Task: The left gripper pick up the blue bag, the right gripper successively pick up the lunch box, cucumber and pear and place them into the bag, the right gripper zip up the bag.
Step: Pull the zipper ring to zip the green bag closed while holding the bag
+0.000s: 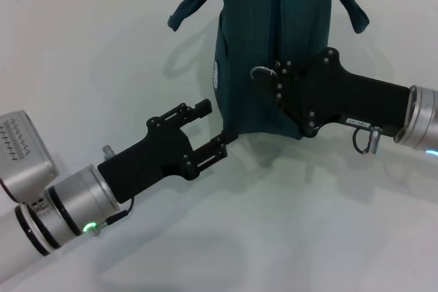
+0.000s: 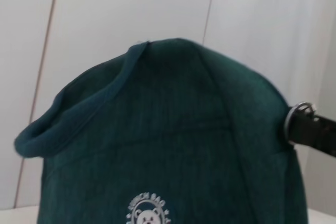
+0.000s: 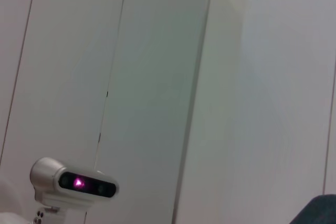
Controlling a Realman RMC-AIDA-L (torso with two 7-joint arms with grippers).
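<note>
The blue bag (image 1: 270,52) stands upright on the white table (image 1: 102,66); the right gripper (image 1: 268,81) is pressed together on the silver ring pull (image 1: 259,73) at the bag's near end, while the left gripper (image 1: 209,128) is spread, its lower finger against the bag's bottom corner. The risk: with no firm hold there, a pull could drag or tip the bag. The zipper looks nearly closed; contents are hidden, and no lunch box, cucumber or pear is visible.

I count one blue bag (image 1: 274,46) on the white table (image 1: 102,66), with two loop handles, one zipper and one silver ring pull (image 1: 261,72). My two grippers (image 1: 217,126) (image 1: 270,83) flank it. One printed emblem (image 2: 148,212), possibly a bear.
</note>
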